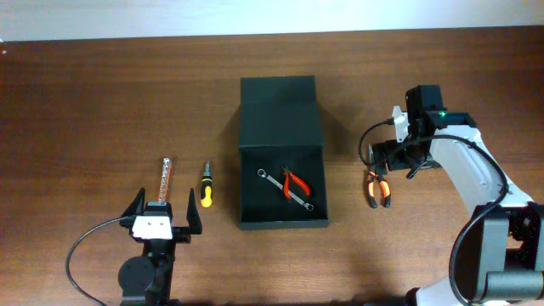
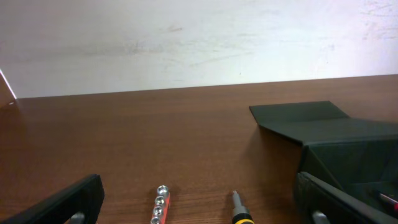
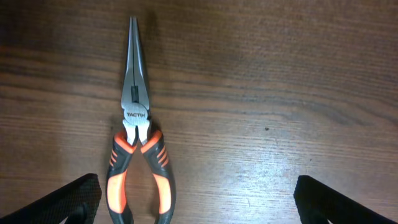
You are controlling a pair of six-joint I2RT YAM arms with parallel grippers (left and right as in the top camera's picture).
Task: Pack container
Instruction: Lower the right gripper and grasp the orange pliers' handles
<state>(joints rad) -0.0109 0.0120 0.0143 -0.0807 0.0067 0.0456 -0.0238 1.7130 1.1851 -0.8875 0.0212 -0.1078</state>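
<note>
The dark green-black container (image 1: 280, 217) stands mid-table with its flap lid (image 1: 279, 106) open toward the back. Inside lie a silver wrench (image 1: 274, 179) and red-handled pliers (image 1: 297, 183). My left gripper (image 1: 163, 206) is open and empty, just in front of a socket strip (image 1: 166, 177) and a yellow-black screwdriver (image 1: 206, 187). Both show in the left wrist view, the socket strip (image 2: 160, 202) and the screwdriver (image 2: 238, 211), between the open fingers (image 2: 202, 208). My right gripper (image 1: 395, 160) is open above orange-black long-nose pliers (image 1: 378, 189), which lie near its left finger (image 3: 135, 143).
The container's corner (image 2: 348, 143) is to the right in the left wrist view. A white wall rises behind the table's far edge (image 2: 186, 50). Bare wood (image 3: 267, 124) lies between the right gripper's fingers (image 3: 196, 202), right of the pliers.
</note>
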